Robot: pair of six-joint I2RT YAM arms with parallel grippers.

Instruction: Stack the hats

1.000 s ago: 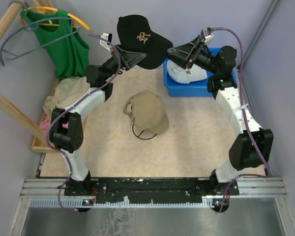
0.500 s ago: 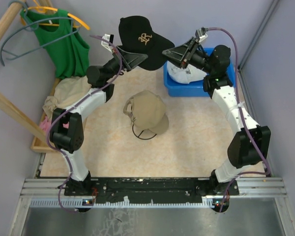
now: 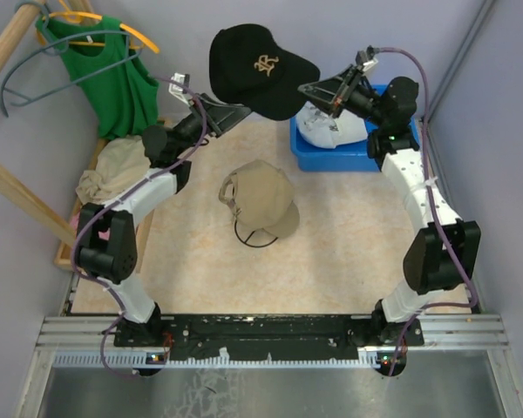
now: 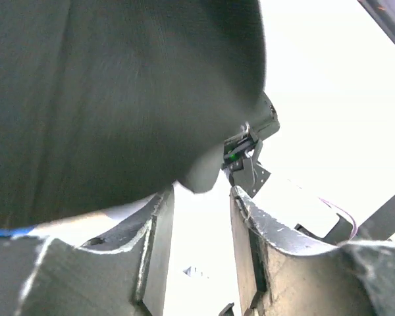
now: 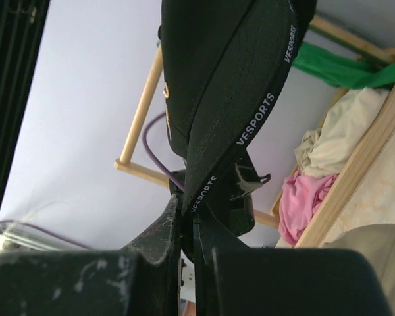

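right gripper (image 5: 184,224): fingers pressed together on the edge of the black cap (image 3: 257,70), which is held aloft at the far side of the table (image 3: 349,252). left gripper (image 4: 201,193): fingers set apart, nothing clamped between them, the cap's crown lying just beyond the tips. the cap is therefore judged to be carried by the right arm alone. black cap: logo turned up toward the overhead camera, crown toward the left arm, brim running down and right to the right gripper (image 3: 307,90). tan caps (image 3: 260,200): laid at mid-table, seemingly one on another, though the count cannot be told for certain, with the brim pointed at the near edge. this pile is found below the held cap and nearer the arm bases, roughly midway between the two arms, so the coming move is judged to be a lowering toward the near side with the brim turned to match. white cap (image 3: 327,129): lodged in the blue bin (image 3: 366,155), under the right arm. views: the pinch on the lettered brim edge is shown by the right wrist view, the contact being visible also from above. the empty gap of the left gripper (image 3: 240,111) is made plain only by the left wrist view. pile and bin are shown clearly only from above.
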